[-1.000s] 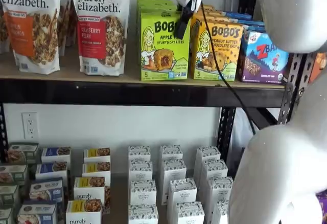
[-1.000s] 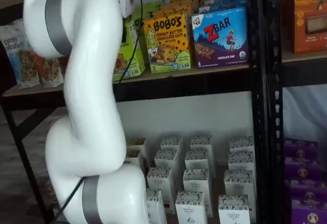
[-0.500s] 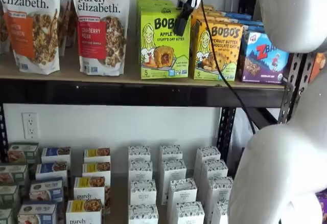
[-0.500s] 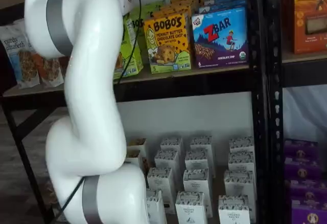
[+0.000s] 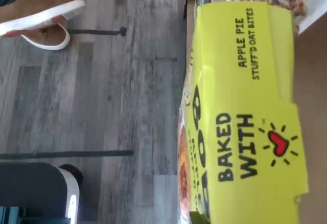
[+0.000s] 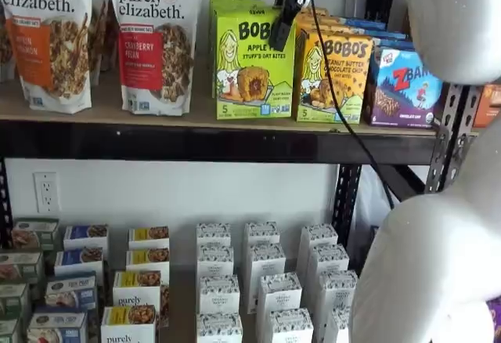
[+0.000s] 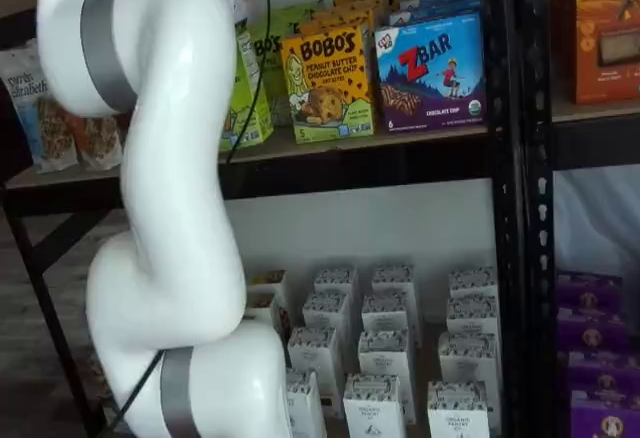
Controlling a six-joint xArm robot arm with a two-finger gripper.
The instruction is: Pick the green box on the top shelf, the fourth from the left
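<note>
The lime-green Bobo's Apple Pie box [image 6: 249, 73] stands on the top shelf [image 6: 156, 141], its base a little raised off the board. My gripper [image 6: 280, 34] comes down from above onto the box's upper right corner. One black finger lies across the box front, and the fingers are closed on the box. In a shelf view the arm hides most of the green box [image 7: 246, 93] and the fingers. The wrist view shows the box's top flap [image 5: 245, 116] close up, with grey floor beside it.
An orange-yellow Bobo's peanut butter box [image 6: 335, 77] touches the green box's right side, then a blue Zbar box [image 6: 405, 88]. Granola bags [image 6: 153, 41] stand to its left. More green boxes sit behind. White cartons [image 6: 262, 280] fill the lower level. A black upright [image 7: 510, 158] stands at the right.
The gripper and the green box have risen slightly together and shifted a little right. The box's bottom edge is higher than before.
</note>
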